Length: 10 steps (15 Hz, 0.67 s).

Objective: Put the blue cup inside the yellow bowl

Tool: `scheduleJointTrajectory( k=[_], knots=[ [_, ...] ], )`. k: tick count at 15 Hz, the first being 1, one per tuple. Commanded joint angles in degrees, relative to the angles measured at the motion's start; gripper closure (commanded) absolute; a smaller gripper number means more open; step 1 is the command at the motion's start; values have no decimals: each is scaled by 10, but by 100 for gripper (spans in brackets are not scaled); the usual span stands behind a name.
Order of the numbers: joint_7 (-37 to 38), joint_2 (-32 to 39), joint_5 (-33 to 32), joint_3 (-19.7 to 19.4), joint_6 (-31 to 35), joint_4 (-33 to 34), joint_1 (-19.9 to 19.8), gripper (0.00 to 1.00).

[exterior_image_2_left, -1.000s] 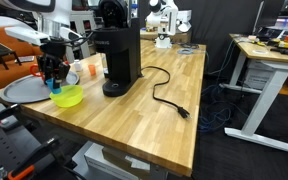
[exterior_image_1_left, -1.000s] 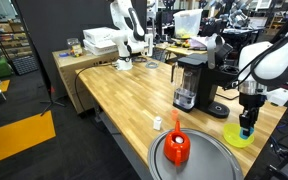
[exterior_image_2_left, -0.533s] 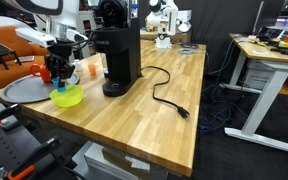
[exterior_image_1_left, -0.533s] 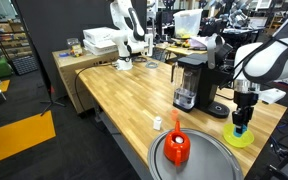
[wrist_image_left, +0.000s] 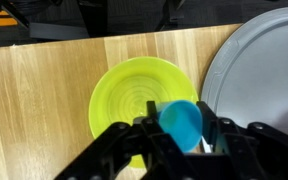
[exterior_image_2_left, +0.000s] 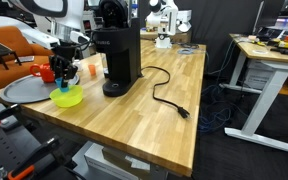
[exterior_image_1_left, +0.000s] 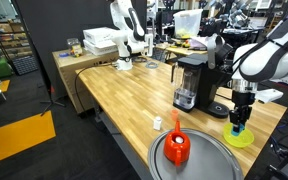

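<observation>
Looking down through the wrist view: gripping the blue cup (wrist_image_left: 182, 120) with the claw (wrist_image_left: 181, 140), dark fingers (wrist_image_left: 147, 135) closed against its two sides, a round patch of blue showing between them. Hanging right over the yellow bowl (wrist_image_left: 134, 100), above the part nearest the grey tray (wrist_image_left: 259, 70). Impossible to tell from here whether touching the bowl's floor or held just clear of it. As for the bowl: sitting flat on the wooden worktop (wrist_image_left: 34, 100), just beside the tray's rim, ringed ridges visible on its bare floor.

Switching to an exterior view: pointing straight down from the white arm (exterior_image_1_left: 269, 60), claw low over the bowl near the worktop's edge, a speck of blue wedged between the fingers. Close by, standing upright, the black coffee machine (exterior_image_1_left: 191, 80). Nearer the camera, on the tray, an orange-red vessel (exterior_image_1_left: 177, 148), upright. Off the tray and near its rim, a small white bottle (exterior_image_1_left: 157, 123).

From the opposite side, in an exterior view: same grip, cup down at about the bowl's rim, hard to judge any finer. Behind the claw, that orange-red vessel on the tray. Beside the coffee machine, a black cable (exterior_image_2_left: 166, 92) snaking across the worktop to a plug (exterior_image_2_left: 182, 112) lying flat.
</observation>
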Motion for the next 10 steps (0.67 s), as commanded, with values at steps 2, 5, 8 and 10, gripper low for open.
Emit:
scheduleJointTrajectory(
  k=[2, 5, 8, 10],
  knots=[
    [3, 9, 4, -1, -3, 9, -12, 79],
    [3, 10, 4, -2, -3, 8, -14, 81],
    [6, 11, 0, -5, -2, 7, -15, 82],
    [7, 8, -2, -8, -4, 3, -16, 49]
  ],
)
